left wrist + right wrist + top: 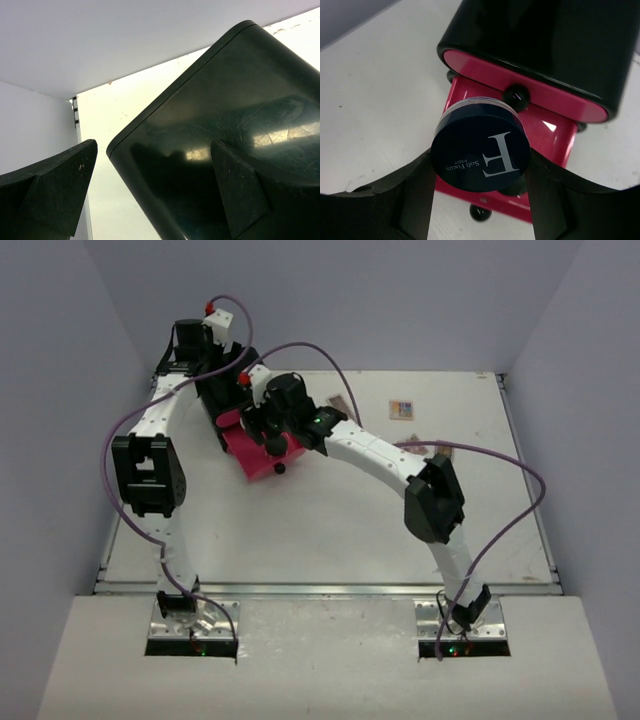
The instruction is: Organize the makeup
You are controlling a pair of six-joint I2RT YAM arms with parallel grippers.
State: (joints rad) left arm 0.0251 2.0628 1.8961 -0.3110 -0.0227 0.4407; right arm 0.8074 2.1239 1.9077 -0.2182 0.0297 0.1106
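Right pincer [479,159] pinches a round compact [480,152] above the open pink drawer [547,125]; left pincer [152,150] spread by the chest [240,90].

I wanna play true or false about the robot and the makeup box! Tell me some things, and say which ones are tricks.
1. The right gripper holds a round dark compact. True.
2. Both pink drawers of the black chest are shut. False: the lower drawer is pulled out; only the upper drawer is shut.
3. The left gripper is holding a lipstick. False: it is open and holds nothing, with its fingers at the black chest.
4. The compact has a big letter F on its lid. True.
5. A small palette lies on the table, away from the chest. True.
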